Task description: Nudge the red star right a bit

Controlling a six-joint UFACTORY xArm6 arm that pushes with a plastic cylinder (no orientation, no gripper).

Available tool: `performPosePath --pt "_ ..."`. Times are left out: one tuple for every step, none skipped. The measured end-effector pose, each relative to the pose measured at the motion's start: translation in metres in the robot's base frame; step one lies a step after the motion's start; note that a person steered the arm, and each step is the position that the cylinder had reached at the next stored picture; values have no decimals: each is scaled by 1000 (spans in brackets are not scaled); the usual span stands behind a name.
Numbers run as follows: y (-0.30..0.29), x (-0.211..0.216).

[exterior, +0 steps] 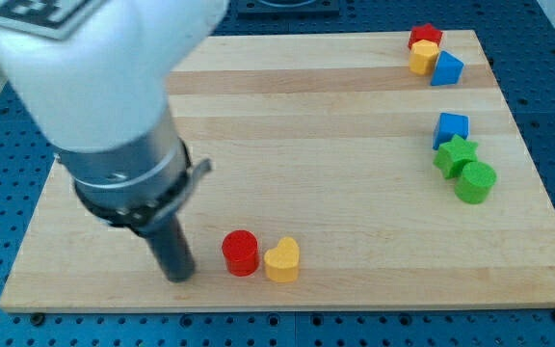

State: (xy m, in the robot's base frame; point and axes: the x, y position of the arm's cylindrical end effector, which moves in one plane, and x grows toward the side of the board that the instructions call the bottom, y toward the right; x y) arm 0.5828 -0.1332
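Note:
The red star (425, 37) lies at the view's top right corner of the wooden board (306, 106). A yellow block (424, 59) touches it just below, and a blue triangular block (446, 68) sits next to that one. My tip (178, 278) rests on the board near the view's bottom left, far from the red star. It stands just left of a red cylinder (241, 253), with a small gap between them. A yellow heart (282, 259) stands just right of the red cylinder, with a narrow gap between them.
A blue cube (451, 128), a green star (455, 154) and a green cylinder (475, 181) form a cluster at the view's right. The arm's large white and grey body (104, 96) covers the board's upper left.

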Motion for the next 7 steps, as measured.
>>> performPosePath --pt "-38 -61" --pt "-45 -119" --pt "-45 -125" --pt "-45 -143" --pt "-33 -217" --pt "11 -285" --pt "79 -342"
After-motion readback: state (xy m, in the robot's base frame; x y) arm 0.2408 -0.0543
